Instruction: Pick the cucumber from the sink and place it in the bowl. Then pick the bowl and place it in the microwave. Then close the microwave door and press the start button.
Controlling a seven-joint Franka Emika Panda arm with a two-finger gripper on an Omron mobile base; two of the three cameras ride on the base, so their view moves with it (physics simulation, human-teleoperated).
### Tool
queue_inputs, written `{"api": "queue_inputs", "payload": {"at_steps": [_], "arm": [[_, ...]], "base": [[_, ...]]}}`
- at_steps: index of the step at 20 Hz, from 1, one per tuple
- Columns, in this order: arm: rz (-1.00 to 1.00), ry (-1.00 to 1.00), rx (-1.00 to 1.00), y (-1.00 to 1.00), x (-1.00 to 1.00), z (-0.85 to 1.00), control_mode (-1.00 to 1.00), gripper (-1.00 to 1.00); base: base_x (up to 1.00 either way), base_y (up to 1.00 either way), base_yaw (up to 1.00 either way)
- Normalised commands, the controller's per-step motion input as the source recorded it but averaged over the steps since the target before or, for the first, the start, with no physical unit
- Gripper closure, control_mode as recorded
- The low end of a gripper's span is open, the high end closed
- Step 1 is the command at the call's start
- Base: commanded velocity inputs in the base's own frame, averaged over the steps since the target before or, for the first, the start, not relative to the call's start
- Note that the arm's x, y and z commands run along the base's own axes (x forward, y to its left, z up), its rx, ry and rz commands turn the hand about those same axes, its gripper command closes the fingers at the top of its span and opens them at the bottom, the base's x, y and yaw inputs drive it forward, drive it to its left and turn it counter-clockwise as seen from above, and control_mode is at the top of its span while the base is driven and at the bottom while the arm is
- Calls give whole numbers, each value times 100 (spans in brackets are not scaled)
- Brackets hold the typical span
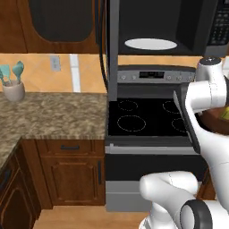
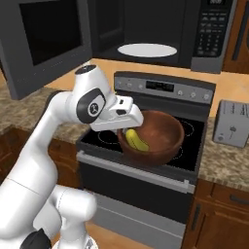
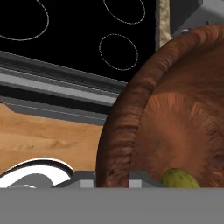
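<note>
Already the cucumber (image 2: 136, 140) lies in the bowl (image 2: 160, 131), and the gripper (image 2: 127, 122) is clamped on the bowl's rim, holding it in the air above the stove (image 2: 192, 131). Left, I judge: set the bowl on the plate (image 2: 147, 50) in the open microwave (image 2: 194, 29), shut the door (image 2: 46, 41), press start.

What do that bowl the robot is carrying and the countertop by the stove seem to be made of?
The bowl looks like wood: reddish brown with streaky grain lines along its thick rim, a smooth, slightly satin finish. The countertop looks like polished granite or a similar stone, judging by its speckled brown, tan and grey pattern. As both are rendered, the look is all there is to go on.
</note>
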Motion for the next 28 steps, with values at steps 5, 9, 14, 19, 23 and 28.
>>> {"api": "queue_inputs", "payload": {"at_steps": [5,9,14,19,23,28], "arm": [[0,0,0,0,0,0,100,100],[0,0,0,0,0,0,100,100],[0,0,0,0,0,0,100,100],[0,0,0,0,0,0,100,100],[0,0,0,0,0,0,100,100],[0,0,0,0,0,0,100,100]], "base": [[72,16,-17],[55,23,0],[56,14,1],[55,0,1],[46,0,0],[27,0,-1]]}}
